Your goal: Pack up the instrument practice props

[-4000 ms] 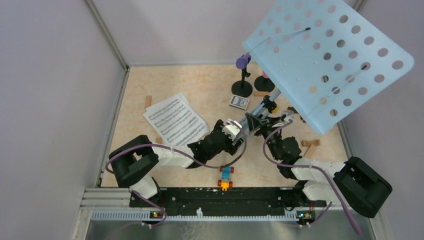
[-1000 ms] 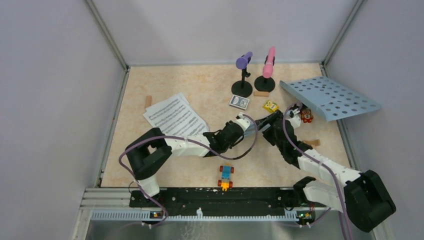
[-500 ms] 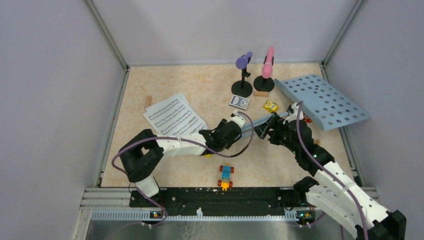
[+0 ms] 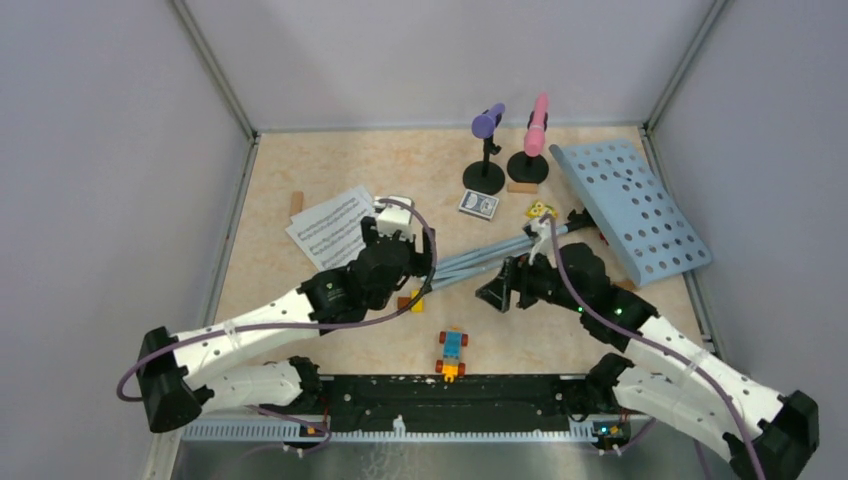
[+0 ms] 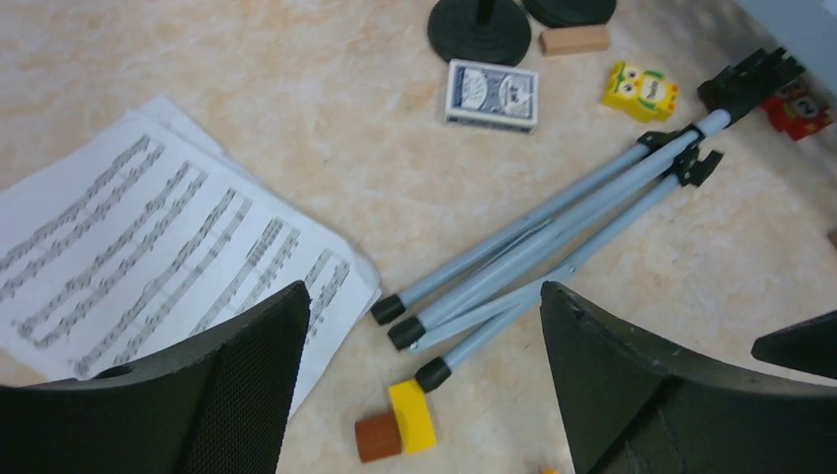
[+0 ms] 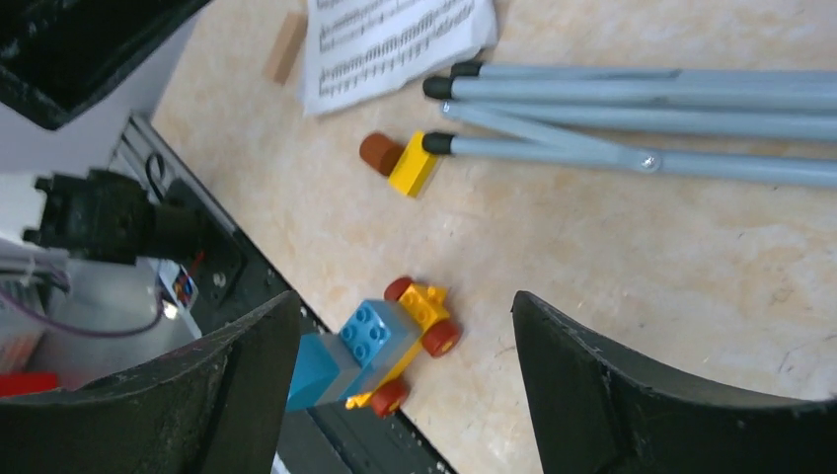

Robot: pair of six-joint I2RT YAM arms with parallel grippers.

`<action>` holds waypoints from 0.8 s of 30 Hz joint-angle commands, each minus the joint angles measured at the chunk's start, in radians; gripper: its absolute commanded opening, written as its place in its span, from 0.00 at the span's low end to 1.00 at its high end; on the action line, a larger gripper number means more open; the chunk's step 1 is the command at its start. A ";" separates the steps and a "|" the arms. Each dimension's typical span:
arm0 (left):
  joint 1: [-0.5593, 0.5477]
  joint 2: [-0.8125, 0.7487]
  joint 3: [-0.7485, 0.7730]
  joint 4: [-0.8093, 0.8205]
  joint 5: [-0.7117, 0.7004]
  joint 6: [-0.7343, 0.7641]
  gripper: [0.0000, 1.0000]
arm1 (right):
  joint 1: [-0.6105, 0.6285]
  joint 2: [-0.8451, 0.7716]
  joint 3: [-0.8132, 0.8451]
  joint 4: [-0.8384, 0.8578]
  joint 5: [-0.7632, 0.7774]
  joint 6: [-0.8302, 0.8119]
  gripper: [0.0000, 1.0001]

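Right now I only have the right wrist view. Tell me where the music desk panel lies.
Observer: The pale blue music desk lies at the far right, beside the right wall.
Operator: Report the microphones.
Observer: The purple microphone and pink microphone stand in their black holders near the back wall.
Operator: Give me the left gripper.
Observer: The left gripper is open above the feet of the tripod legs, holding nothing.
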 commanded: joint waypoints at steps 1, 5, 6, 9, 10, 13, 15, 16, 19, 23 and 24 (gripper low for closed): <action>0.004 -0.097 -0.080 -0.141 -0.048 -0.115 0.91 | 0.195 0.080 0.121 -0.122 0.199 -0.038 0.76; 0.003 -0.166 -0.092 -0.251 -0.062 -0.173 0.91 | 0.378 0.225 0.230 -0.380 0.476 0.069 0.76; 0.005 -0.179 -0.091 -0.267 -0.063 -0.180 0.92 | 0.418 0.266 0.253 -0.432 0.516 0.115 0.76; 0.005 -0.206 -0.070 -0.317 -0.062 -0.198 0.92 | 0.534 0.388 0.288 -0.539 0.624 0.278 0.76; 0.005 -0.208 -0.053 -0.341 -0.066 -0.206 0.93 | 0.581 0.409 0.284 -0.550 0.648 0.336 0.76; 0.005 -0.207 0.015 -0.406 -0.079 -0.216 0.93 | 0.629 0.438 0.214 -0.466 0.639 0.485 0.75; 0.005 -0.209 0.067 -0.442 -0.095 -0.216 0.93 | 0.635 0.452 0.155 -0.343 0.598 0.537 0.74; 0.005 -0.214 0.099 -0.454 -0.101 -0.212 0.93 | 0.635 0.466 0.137 -0.280 0.581 0.551 0.73; 0.005 -0.227 0.167 -0.478 -0.118 -0.193 0.93 | 0.635 0.552 0.177 -0.120 0.552 0.547 0.73; 0.005 -0.242 0.240 -0.501 -0.143 -0.176 0.93 | 0.634 0.768 0.294 0.114 0.420 0.521 0.73; 0.005 -0.246 0.254 -0.505 -0.149 -0.175 0.93 | 0.629 0.819 0.305 0.232 0.369 0.537 0.73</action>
